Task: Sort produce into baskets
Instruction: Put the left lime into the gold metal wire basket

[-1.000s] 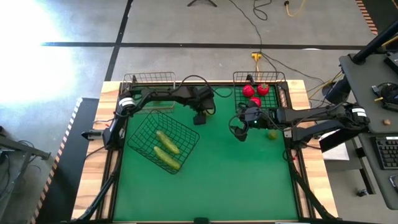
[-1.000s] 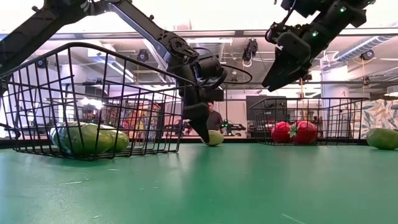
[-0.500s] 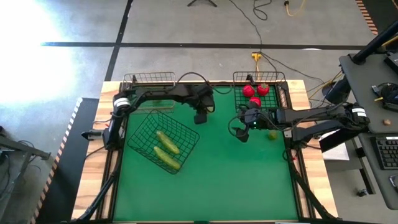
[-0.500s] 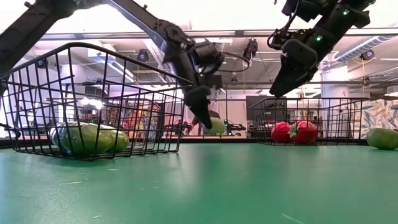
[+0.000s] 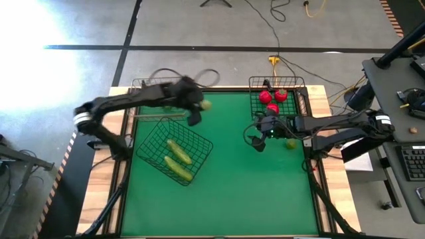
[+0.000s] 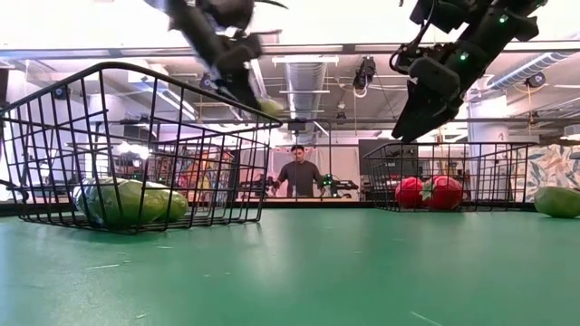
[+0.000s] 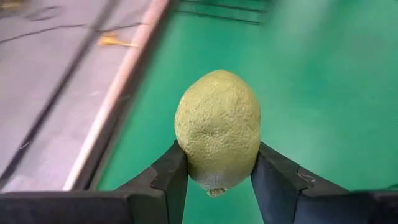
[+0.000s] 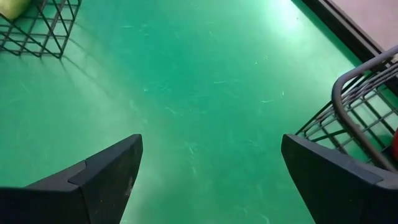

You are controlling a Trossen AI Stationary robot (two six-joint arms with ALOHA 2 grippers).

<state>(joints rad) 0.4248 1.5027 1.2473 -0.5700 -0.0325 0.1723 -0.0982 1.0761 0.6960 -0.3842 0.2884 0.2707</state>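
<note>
L gripper (image 5: 199,109) is clenched on a lime (image 5: 206,104), held off the green mat (image 5: 252,186) near the rear-left tan basket (image 5: 159,85). In the wrist view the lime (image 7: 217,129) is pinched between both fingers (image 7: 168,177). R gripper (image 5: 257,143) is held spread, nothing in it, over the mat beside the black basket (image 5: 297,83) w/ 3 tomatoes (image 5: 265,97). 2 cucumbers (image 5: 178,152) are seen in the tilted black basket (image 5: 149,143). One lime (image 5: 291,143) is seen on the mat by the R arm.

The left gripper (image 5: 201,106), clamped on a lime (image 7: 217,128), hangs above the mat with a wire basket (image 5: 158,85) just beside it. Bare green mat (image 8: 205,93) lies under the spread right gripper (image 5: 257,143); the tomato basket (image 5: 277,82) stands close behind it.
</note>
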